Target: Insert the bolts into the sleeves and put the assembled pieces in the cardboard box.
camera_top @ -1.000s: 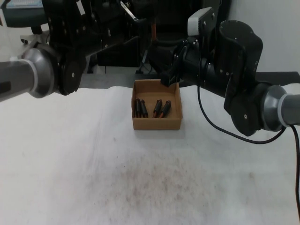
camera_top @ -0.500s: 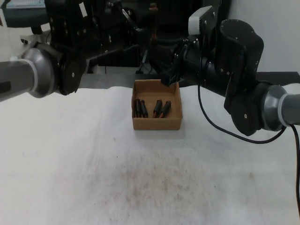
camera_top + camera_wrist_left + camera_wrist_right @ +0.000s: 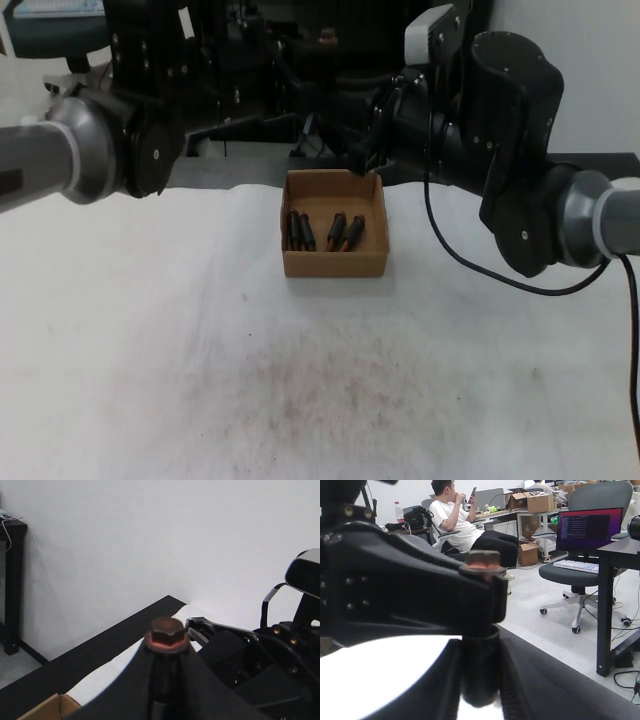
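**Copper-headed bolt [image 3: 166,632] meets sleeve [image 3: 480,675] in mid-air**

The left gripper [image 3: 166,652] clamps just under the head; the right gripper [image 3: 480,655] pinches the sleeve below. Joining step, I reckon. Next, one must let go and the other lower it into the cardboard box [image 3: 335,265].

The cardboard box [image 3: 334,262] stands open-topped at the far middle, with open counter [image 3: 300,400] near, left and right of it. Inside, two pairs of assembled pieces [image 3: 300,231] leave a strip between them. The left arm [image 3: 100,150] and right arm [image 3: 510,130] crowd above its far rim; a cable [image 3: 470,272] droops at its right.
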